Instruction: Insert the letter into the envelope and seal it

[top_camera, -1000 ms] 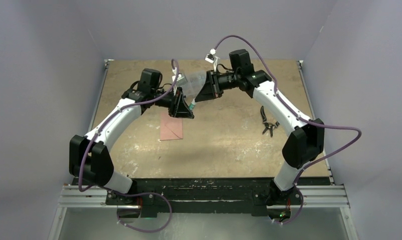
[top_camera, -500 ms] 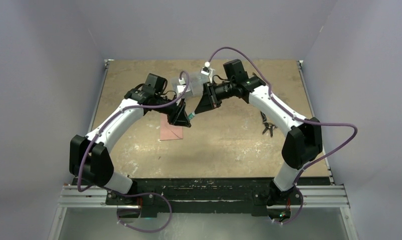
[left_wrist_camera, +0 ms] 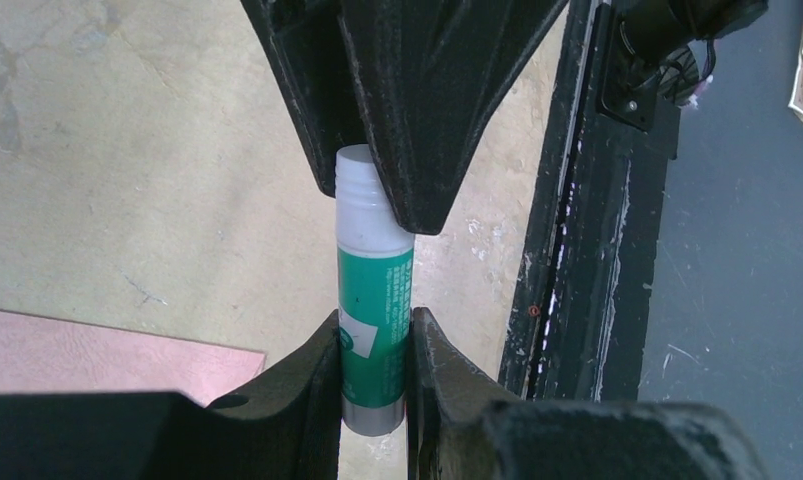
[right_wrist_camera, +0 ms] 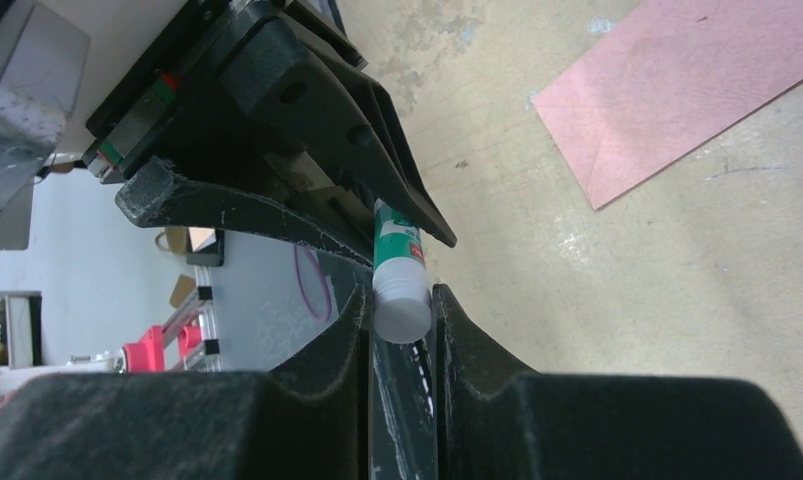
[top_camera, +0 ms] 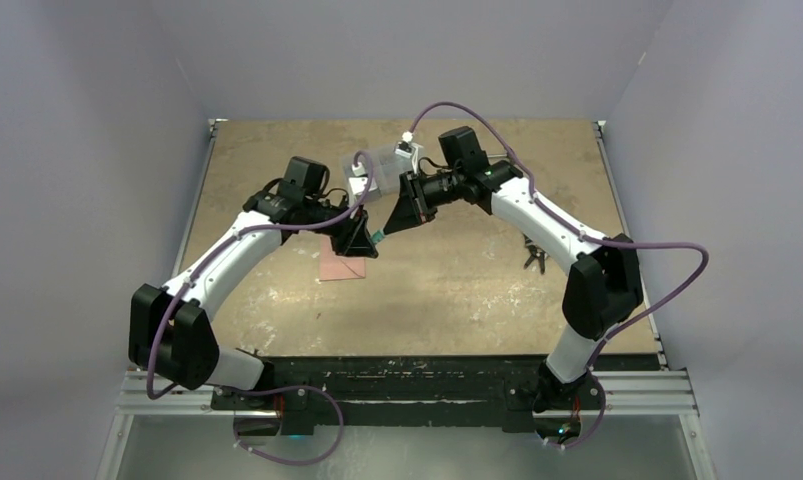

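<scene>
A green glue stick [left_wrist_camera: 376,290] with a white cap is held between both grippers above the table. My left gripper [left_wrist_camera: 374,325] is shut on its green body. My right gripper [right_wrist_camera: 399,300] is shut on its white cap end [right_wrist_camera: 401,305]. In the top view the two grippers meet at the glue stick [top_camera: 378,236], just right of the salmon-pink envelope [top_camera: 341,263]. The envelope lies flat on the table and also shows in the left wrist view [left_wrist_camera: 97,350] and the right wrist view [right_wrist_camera: 697,80]. The letter is not in view.
A clear plastic box [top_camera: 380,163] sits behind the grippers, partly hidden by the arms. Black pliers [top_camera: 534,256] lie on the table at the right. The black front rail [left_wrist_camera: 577,200] marks the near table edge.
Both grippers, joined on the glue stick, have moved a little nearer, closer over the envelope's right edge. The grips are unchanged.
</scene>
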Action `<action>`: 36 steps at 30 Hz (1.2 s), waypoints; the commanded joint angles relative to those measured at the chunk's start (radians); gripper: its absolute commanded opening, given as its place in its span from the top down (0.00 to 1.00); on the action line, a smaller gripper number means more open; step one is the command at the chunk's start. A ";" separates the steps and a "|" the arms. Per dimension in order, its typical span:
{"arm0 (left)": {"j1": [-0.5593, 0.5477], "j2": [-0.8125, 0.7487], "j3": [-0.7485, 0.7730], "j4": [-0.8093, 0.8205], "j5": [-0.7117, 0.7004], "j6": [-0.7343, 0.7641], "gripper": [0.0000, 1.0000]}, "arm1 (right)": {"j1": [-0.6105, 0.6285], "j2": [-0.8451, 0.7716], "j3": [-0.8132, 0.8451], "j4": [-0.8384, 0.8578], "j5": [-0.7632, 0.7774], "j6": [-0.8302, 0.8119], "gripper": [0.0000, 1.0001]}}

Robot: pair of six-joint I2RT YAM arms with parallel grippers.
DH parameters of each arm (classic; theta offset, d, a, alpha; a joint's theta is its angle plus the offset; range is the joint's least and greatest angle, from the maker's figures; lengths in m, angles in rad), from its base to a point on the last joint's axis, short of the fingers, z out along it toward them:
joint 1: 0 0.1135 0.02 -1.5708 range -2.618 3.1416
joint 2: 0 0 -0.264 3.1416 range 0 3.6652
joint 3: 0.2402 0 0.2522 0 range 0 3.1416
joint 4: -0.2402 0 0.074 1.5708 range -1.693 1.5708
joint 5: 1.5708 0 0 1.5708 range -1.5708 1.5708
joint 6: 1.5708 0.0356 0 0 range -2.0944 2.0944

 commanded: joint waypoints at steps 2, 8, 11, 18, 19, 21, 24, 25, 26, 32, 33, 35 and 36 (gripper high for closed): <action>0.000 -0.024 0.072 0.513 0.077 -0.106 1.00 | 0.101 0.007 -0.048 -0.045 0.067 0.136 1.00; 0.000 -0.058 -0.024 0.546 0.058 -0.115 1.00 | 0.068 -0.077 0.024 -0.030 0.337 0.265 0.61; 0.000 -0.078 -0.082 0.605 0.025 -0.145 1.00 | 0.055 -0.120 0.073 -0.043 0.472 0.304 0.38; 0.000 -0.082 -0.147 0.721 -0.050 -0.188 1.00 | 0.041 -0.170 0.173 -0.071 0.572 0.345 0.19; 0.000 -0.084 -0.153 0.724 -0.050 -0.186 1.00 | 0.040 -0.176 0.178 -0.065 0.589 0.356 0.19; 0.001 -0.089 -0.161 0.728 -0.054 -0.186 1.00 | 0.037 -0.184 0.191 -0.063 0.633 0.379 0.22; 0.000 -0.098 -0.170 0.728 -0.059 -0.184 1.00 | 0.032 -0.180 0.211 -0.057 0.651 0.395 0.34; 0.000 -0.101 -0.173 0.732 -0.060 -0.184 1.00 | 0.032 -0.170 0.225 -0.062 0.641 0.392 0.39; 0.000 -0.103 -0.175 0.735 -0.063 -0.185 1.00 | 0.031 -0.153 0.241 -0.082 0.633 0.387 0.43; 0.000 -0.103 -0.174 0.758 -0.079 -0.193 1.00 | 0.032 -0.096 0.299 -0.151 0.617 0.337 0.49; 0.000 -0.102 -0.172 0.759 -0.079 -0.193 1.00 | 0.032 -0.094 0.300 -0.152 0.612 0.331 0.48; 0.000 -0.098 -0.171 0.759 -0.076 -0.195 1.00 | 0.032 -0.090 0.297 -0.147 0.599 0.327 0.48; 0.000 -0.096 -0.171 0.759 -0.076 -0.197 1.00 | 0.033 -0.088 0.299 -0.148 0.595 0.325 0.49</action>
